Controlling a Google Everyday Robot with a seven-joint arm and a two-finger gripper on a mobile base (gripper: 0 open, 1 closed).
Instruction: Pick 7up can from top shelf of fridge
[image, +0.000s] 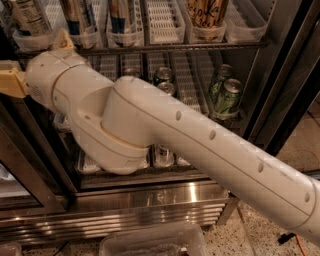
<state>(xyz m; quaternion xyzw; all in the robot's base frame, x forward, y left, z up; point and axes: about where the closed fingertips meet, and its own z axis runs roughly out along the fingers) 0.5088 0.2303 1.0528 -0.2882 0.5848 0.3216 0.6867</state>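
Risks clipping the front bar of the top shelf (200, 47) on any straight lift, given the gripper (17, 82) set just below that bar at the left of the view. Could also catch the lip of the clear lane tray (30, 40) and jolt the row standing in it. Might nudge the neighbouring tall can (80, 17) sideways, with so little room between lanes. Risks scraping the black door frame (30, 155) of the fridge (150, 197) close by on the left, and brushing the green cans (227, 97) on the lower rack (197, 70) with the bulky white arm (200, 150) stretched across in front of them. Has the gripper wide open; not on the task's can, at any rate. Finds the 7up can (27, 17) upright in the leftmost lane tray on the top shelf, above the gripper and slightly to its right, apart from it, with the shelf bar between. Shows only the can's lower body, top cut off at the picture's edge, so leaves the right grip height a guess.
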